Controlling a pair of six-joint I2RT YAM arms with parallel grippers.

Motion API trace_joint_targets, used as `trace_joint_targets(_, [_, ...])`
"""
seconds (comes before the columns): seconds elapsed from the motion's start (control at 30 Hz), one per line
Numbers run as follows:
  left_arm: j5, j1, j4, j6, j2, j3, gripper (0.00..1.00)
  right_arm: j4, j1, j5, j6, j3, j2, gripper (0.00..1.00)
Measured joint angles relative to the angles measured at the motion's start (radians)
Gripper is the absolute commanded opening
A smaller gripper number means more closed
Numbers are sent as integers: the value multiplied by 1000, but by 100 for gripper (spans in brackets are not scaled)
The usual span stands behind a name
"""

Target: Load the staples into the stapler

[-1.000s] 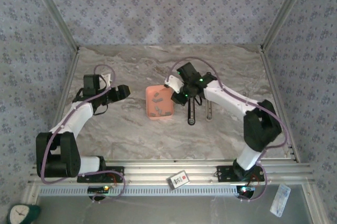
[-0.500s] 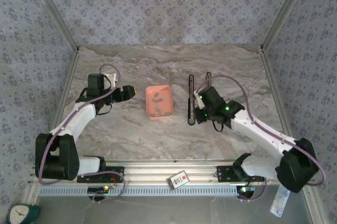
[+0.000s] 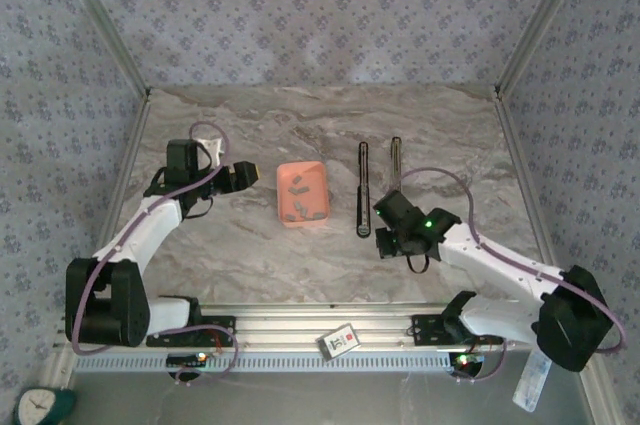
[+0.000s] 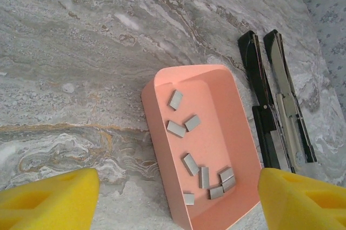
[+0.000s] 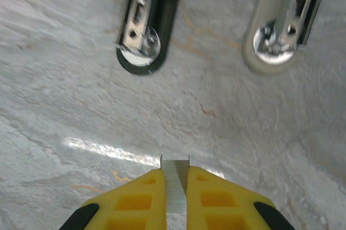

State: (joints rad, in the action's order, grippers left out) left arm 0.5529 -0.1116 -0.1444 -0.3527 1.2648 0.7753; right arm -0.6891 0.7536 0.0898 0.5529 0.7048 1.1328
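The right end effector (image 5: 174, 175) is clamping a staple strip (image 5: 174, 192) between its yellow fingers (image 5: 140, 197), the jaws pressing together on the strip's two long sides, so that the grey ridged strip is poking a little past the fingertips towards the top of the right wrist frame. Beneath it the marbled tabletop (image 3: 250, 125) is showing, and the strip is hanging clear of that surface. Two long stapler pieces are lying side by side and parallel, close together: a black stapler piece (image 5: 154, 19) at the upper left of the right wrist frame and a grey stapler piece (image 5: 286, 24) at the upper right, each showing a rounded end with bright metal fittings inside. In the top view these pieces are sitting just right of centre, and the right end effector is hovering just below their near ends, slightly to the right of the black one. Left of them, in the middle of the top view, a salmon-orange tray (image 3: 322, 167) is resting on the tabletop, holding several loose staple strips (image 4: 190, 163) scattered across its floor, most of them gathering near its lower end in the left wrist frame. The left end effector (image 3: 243, 176) is hovering left of the tray, its yellow fingers (image 4: 54, 200) standing wide apart and gripping nothing.
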Motion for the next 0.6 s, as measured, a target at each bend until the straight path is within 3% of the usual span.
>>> trace_joint_targets(0.6, [-3,-3,0,3,-15,-9,77,-90,-11,-10,166,-39,95,14])
